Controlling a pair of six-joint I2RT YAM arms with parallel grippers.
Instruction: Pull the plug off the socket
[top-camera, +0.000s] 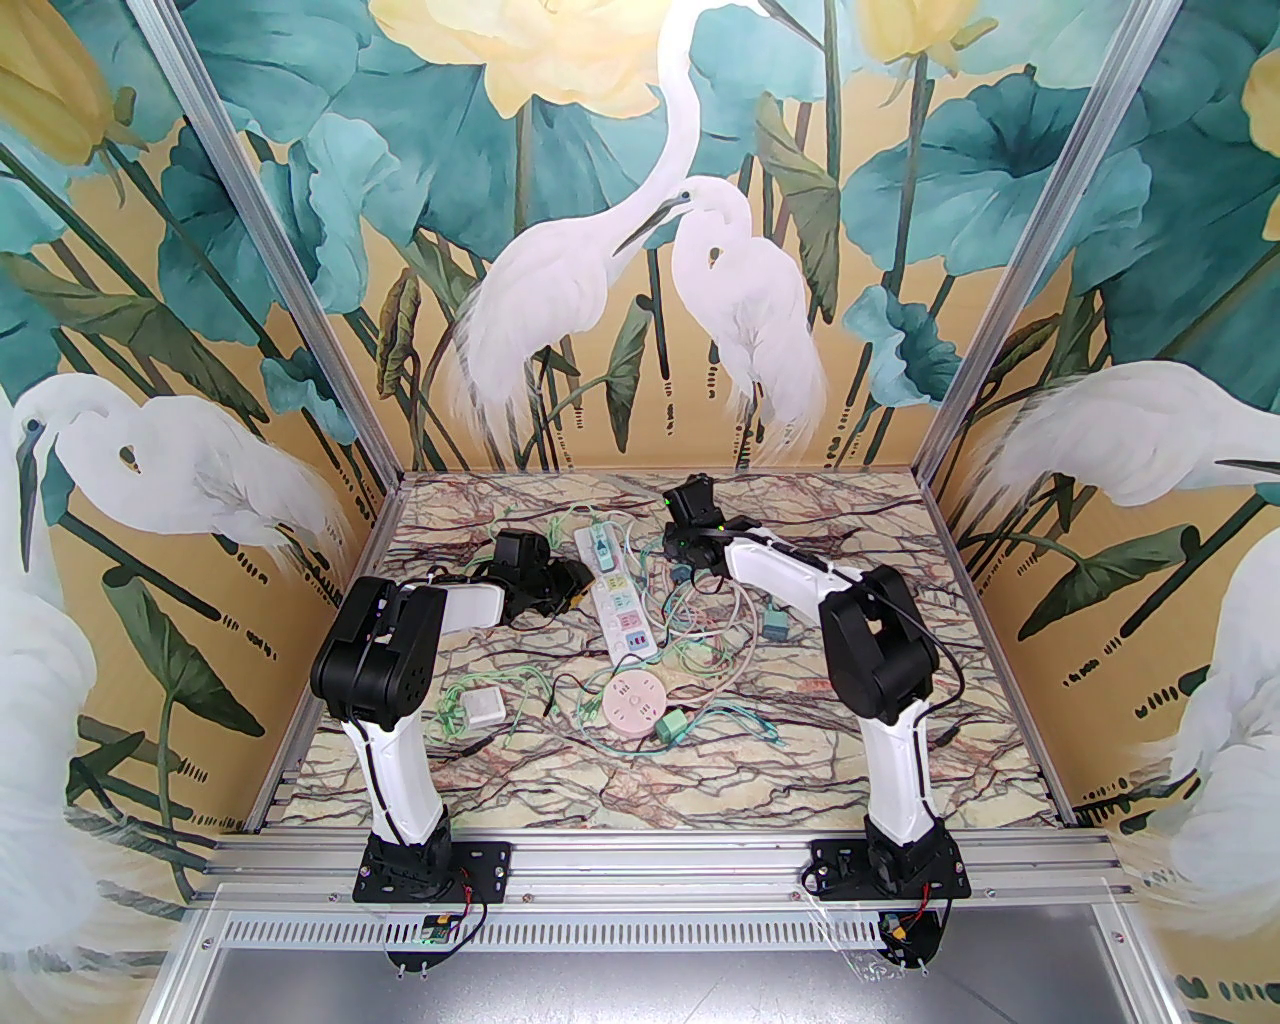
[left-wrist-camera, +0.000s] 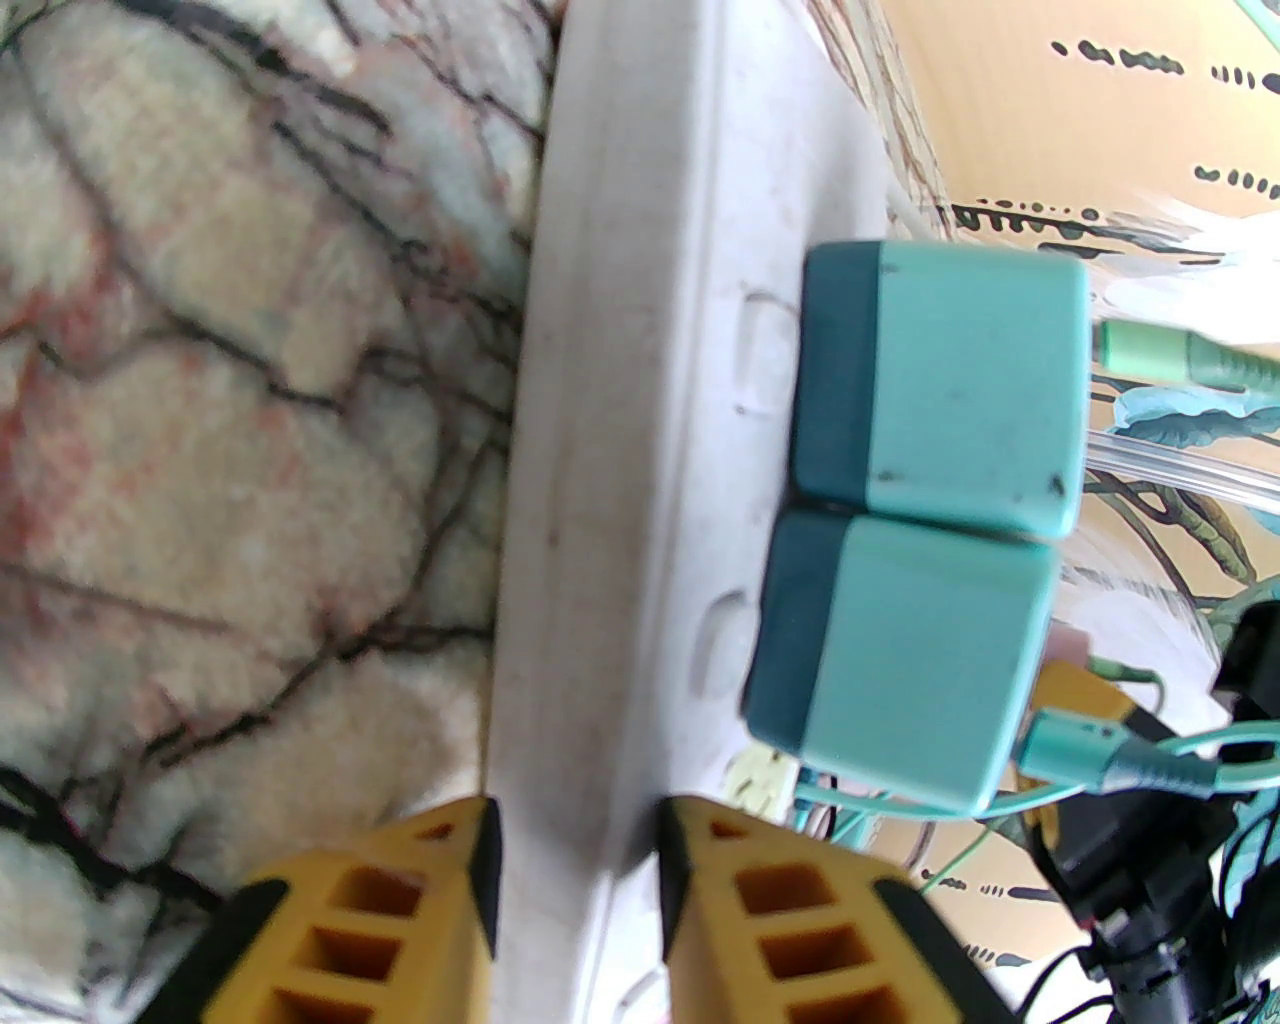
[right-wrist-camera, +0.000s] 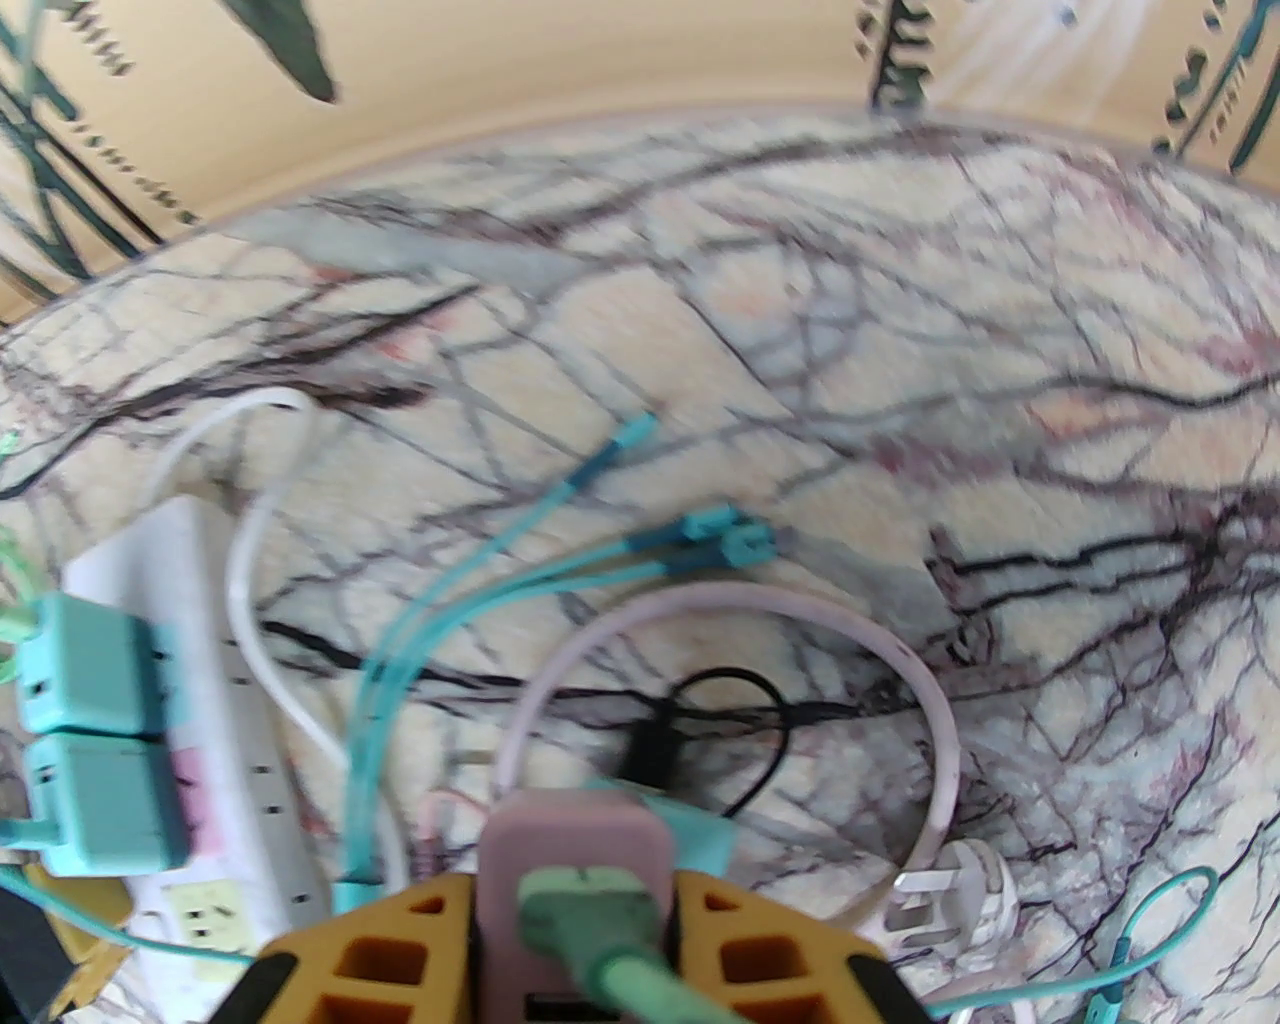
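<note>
Left gripper (left-wrist-camera: 578, 845) pinching white power strip (left-wrist-camera: 650, 400) at table (top-camera: 900, 720) centre — right gripper (right-wrist-camera: 575, 895) clamped on pink plug (right-wrist-camera: 575, 825), apart from strip.

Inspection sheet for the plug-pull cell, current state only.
Surface: marble-print table, no spills seen.
Job's things: white power strip, two teal plugs seated side by side at its far end; pink plug off the strip.
Clutter: round pink socket, white adapter, loose teal charger.
Grippers: left gripper clamps the strip's edge; right gripper shut on the pink plug.
Cables: green cable in the pink plug; teal cables loose beside the strip.
Surroundings: heron mural walls, aluminium frame.
</note>
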